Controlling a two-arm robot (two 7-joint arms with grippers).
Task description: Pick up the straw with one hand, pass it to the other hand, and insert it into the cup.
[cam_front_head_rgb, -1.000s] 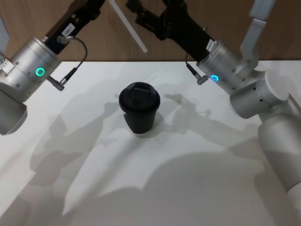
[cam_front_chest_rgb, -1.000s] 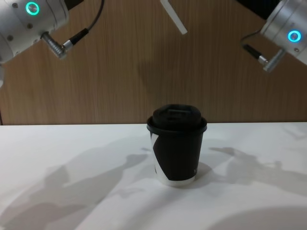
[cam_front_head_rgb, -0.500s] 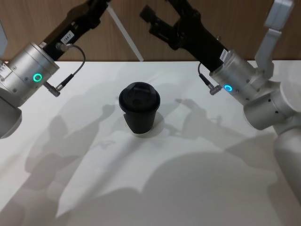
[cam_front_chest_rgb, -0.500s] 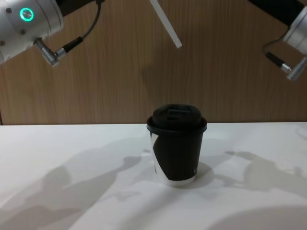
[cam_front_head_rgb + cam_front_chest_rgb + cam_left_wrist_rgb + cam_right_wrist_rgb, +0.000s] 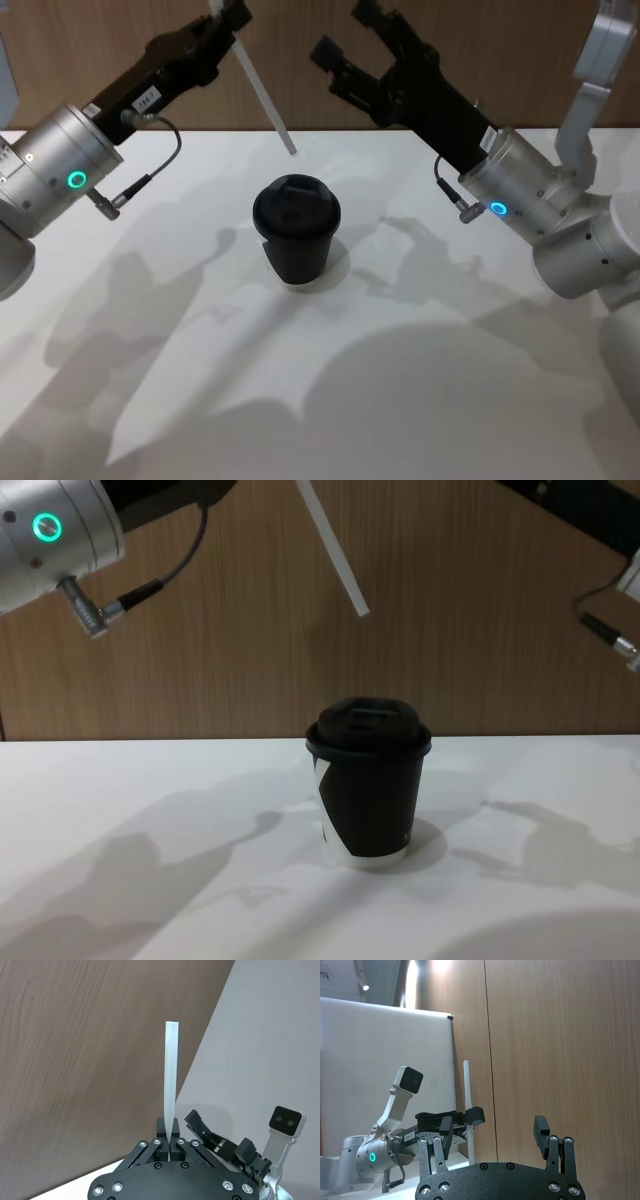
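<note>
The white straw (image 5: 262, 92) hangs slanted in the air, my left gripper (image 5: 228, 16) shut on it partway along. Its lower tip sits above and behind the cup, slightly to the left. The black lidded cup (image 5: 296, 240) stands upright mid-table; the chest view shows the cup (image 5: 370, 790) with its white patch and the straw (image 5: 332, 548) above it. In the left wrist view the straw (image 5: 170, 1090) rises from the closed left gripper (image 5: 169, 1135). My right gripper (image 5: 345, 32) is open, empty, to the right of the straw. The right wrist view shows that right gripper (image 5: 492, 1130) wide open facing the straw (image 5: 467, 1105).
The white table (image 5: 330, 400) carries just the cup, with bare surface on every side. A wooden wall (image 5: 480, 630) rises directly behind the table. Black cables (image 5: 150, 175) loop beside each wrist.
The left gripper has carried the straw lower and a little left, its tip nearer the cup. The right arm has drawn back to the right, away from the straw, staying open.
</note>
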